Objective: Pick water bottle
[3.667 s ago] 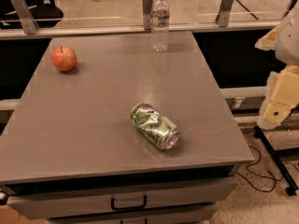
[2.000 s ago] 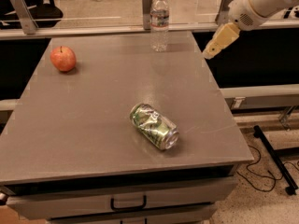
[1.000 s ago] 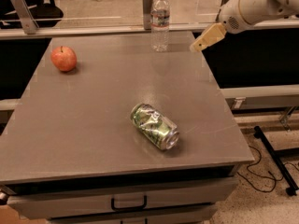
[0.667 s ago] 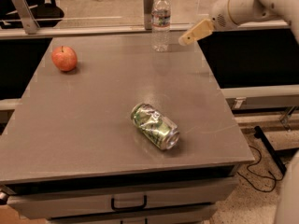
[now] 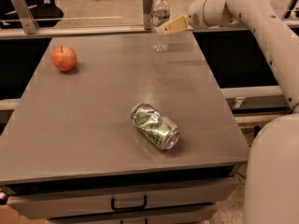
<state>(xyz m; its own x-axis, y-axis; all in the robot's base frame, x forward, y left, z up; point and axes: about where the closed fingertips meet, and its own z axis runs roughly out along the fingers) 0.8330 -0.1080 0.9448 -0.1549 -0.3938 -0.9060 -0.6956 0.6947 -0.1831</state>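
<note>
The water bottle [image 5: 160,9] is a small clear plastic bottle with a white cap. It stands upright at the far edge of the grey table [image 5: 107,101], right of centre. My gripper [image 5: 163,29] is cream-coloured and reaches in from the right on the white arm [image 5: 261,17]. Its tip is at the bottle's right side at mid height and overlaps the bottle in the camera view. I cannot tell whether it touches the bottle.
A dented green-and-silver can [image 5: 154,126] lies on its side at the table's centre front. A red apple [image 5: 63,58] sits at the far left. A metal post [image 5: 147,0] stands behind the bottle. A drawer handle [image 5: 128,203] is below the front edge.
The arm has swung from the table's right side up and leftward across the far edge. The gripper now overlaps the bottle. The bottle, can and apple have not moved.
</note>
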